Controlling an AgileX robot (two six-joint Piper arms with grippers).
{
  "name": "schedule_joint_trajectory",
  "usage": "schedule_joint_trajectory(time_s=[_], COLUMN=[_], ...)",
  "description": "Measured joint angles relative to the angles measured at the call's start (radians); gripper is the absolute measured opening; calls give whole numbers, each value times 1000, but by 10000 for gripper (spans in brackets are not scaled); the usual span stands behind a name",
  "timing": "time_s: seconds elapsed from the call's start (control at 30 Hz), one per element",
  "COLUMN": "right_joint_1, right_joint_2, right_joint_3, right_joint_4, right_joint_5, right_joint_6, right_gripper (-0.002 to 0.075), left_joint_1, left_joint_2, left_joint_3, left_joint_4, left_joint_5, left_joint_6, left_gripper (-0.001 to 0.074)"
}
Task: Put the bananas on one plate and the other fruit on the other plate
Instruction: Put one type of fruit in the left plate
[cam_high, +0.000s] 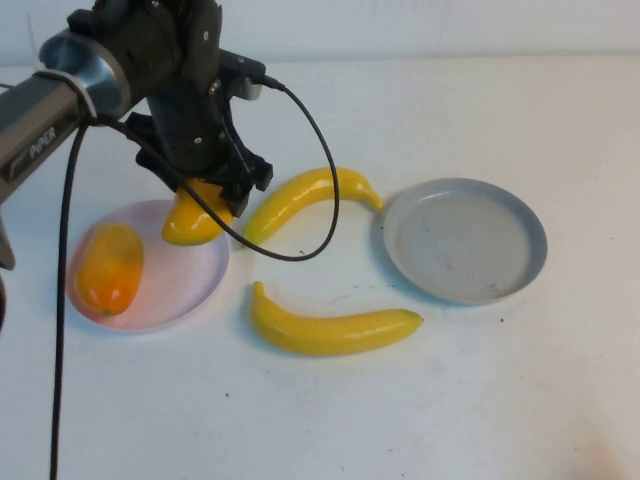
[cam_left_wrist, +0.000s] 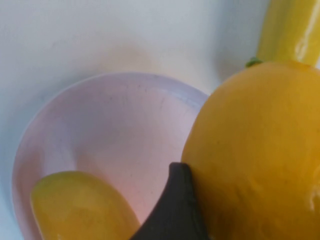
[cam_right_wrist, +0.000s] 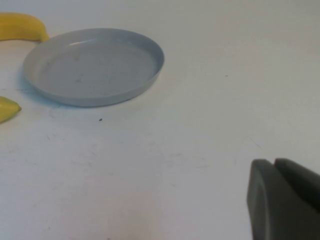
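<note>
Two bananas wait on the white table: the nearer banana lies between the plates, the farther banana behind it, its tip near the empty grey-blue plate. One mango already rests on the pale pink plate. The left gripper, clenched on the second mango, hangs over the pink plate's far right rim. I'd carry it further in over bare pink (clear of the resting mango), lower, then release, or it may roll off the rim. The right gripper sits parked near the grey plate, fingers together on nothing. Faint lettering on the left arm is unreadable.
</note>
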Motion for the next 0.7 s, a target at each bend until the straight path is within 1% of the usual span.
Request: schedule_joint_trajectory(time_s=[0.17,0.43,0.7], right_joint_1=[0,0,0], right_joint_2=[0,0,0], right_joint_3=[0,0,0], right_joint_4=[0,0,0], right_joint_5=[0,0,0], right_joint_6=[0,0,0], right_gripper=[-17,-17,-17], left_joint_1=[22,22,36], left_joint_2=[29,48,-63], left_joint_3=[0,8,183], left_joint_4=[2,2,2], left_joint_5=[0,0,-2], left_joint_6=[-66,-90,-108], left_gripper=[554,554,554])
